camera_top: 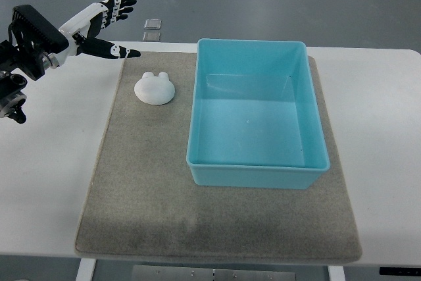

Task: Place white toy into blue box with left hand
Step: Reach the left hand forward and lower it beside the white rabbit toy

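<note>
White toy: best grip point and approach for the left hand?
Take the white toy from above, fingers across its rounded body below the two ear bumps. It lies flat and low on the mat, so there is little side wall to pinch. The left robot hand is open, up and to the toy's left; the box blocks the right side, so come in from the left.

left robot hand point(108, 27) reaches in from upper left, fingers spread, holding nothing.
</note>
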